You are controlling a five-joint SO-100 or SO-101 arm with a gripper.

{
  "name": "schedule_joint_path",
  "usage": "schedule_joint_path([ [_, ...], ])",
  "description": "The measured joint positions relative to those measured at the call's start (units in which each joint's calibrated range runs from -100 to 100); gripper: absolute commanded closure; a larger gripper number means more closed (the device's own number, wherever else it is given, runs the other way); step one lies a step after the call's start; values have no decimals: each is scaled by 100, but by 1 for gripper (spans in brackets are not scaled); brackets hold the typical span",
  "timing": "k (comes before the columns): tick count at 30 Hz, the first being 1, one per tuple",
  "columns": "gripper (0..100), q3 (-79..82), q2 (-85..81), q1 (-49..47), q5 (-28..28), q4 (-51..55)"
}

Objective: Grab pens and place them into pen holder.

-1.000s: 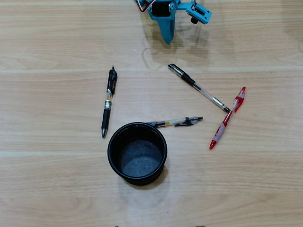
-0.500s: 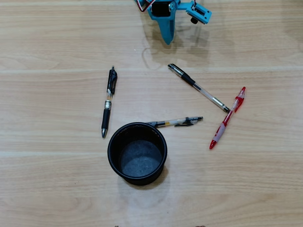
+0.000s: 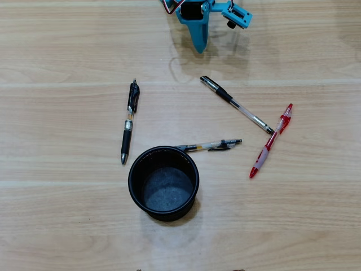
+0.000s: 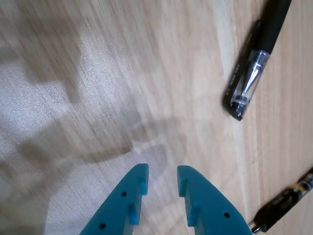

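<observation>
Plainly, nothing has been picked up yet: all four pens lie flat on the wooden table (image 3: 67,226) and the cup (image 3: 163,183) is empty, its grey bottom bare. The gripper (image 3: 198,49) sits at the top edge of the overhead view, its teal tip pointing down the picture toward the pens. In the wrist view the two teal fingers (image 4: 134,196) stand a little apart with only bare wood between them, so the gripper (image 4: 162,172) is slightly parted and grips nothing.

The nearest pen is the black and clear one (image 3: 237,105) just below and to the right of the tip in the overhead view. Its long axis runs on a slant, from its black capped end near the gripper down and rightward, until its far tip touches or crosses the red pen (image 3: 271,141). The wrist view shows that capped end (image 4: 252,73) up and to the right of the fingers, well clear of them.

A second black pen (image 3: 128,121) lies nearly straight up and down the picture at left, farther from the gripper. The third (image 3: 210,145) lies almost level, one end touching or tucked against the cup's rim.

Judging from this, the likely next move is a short reach forward and rightward, with the wrist turned so the fingers close across the slanted barrel rather than along it.
</observation>
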Motion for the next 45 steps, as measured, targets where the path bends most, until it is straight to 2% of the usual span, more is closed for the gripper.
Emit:
schedule_joint_path([
  [8, 92, 0, 51, 312, 0, -17],
  [13, 89, -1178, 1430, 599, -89, -577],
  [18, 72, -4329, 4300, 1309, -120, -629],
  [20, 69, -5914, 5696, 1621, -266, -258],
  [27, 69, -10996, 10368, 2313, -2081, 2377],
  [30, 69, -12333, 11790, 2313, -2473, 2765],
  [35, 69, -13130, 12882, 2330, -2572, 2791],
  [45, 71, -13218, 13567, 2676, -2572, 2791],
])
